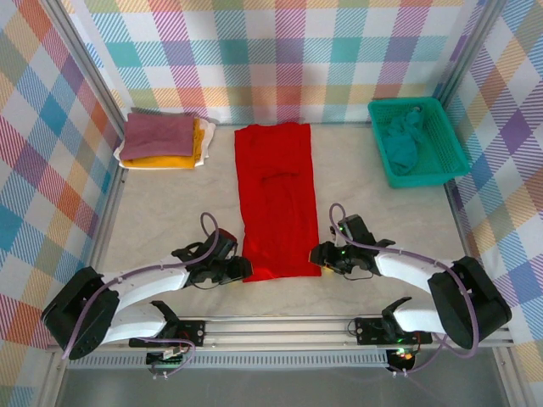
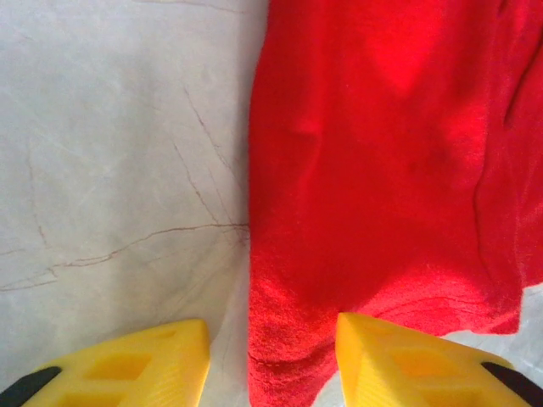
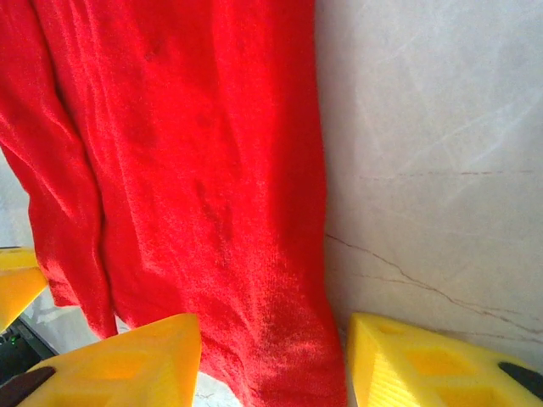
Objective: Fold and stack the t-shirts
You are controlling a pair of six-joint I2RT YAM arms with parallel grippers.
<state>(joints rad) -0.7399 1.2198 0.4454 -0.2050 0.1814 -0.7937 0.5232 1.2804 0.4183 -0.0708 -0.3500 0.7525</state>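
Red t-shirt (image 1: 273,199) lies folded lengthwise; left end effector (image 2: 271,326) and right end effector (image 3: 273,322) straddle its near corners, half-open; next, pinch and fold away.

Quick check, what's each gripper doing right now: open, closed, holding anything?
Left gripper: open, straddling the near left corner of the red t-shirt, not clamped.
Right gripper: open, straddling its near right corner, not clamped.

5 t-shirts (image 1: 273,199), 1 basket (image 1: 424,178), 2 tools (image 1: 247,270)
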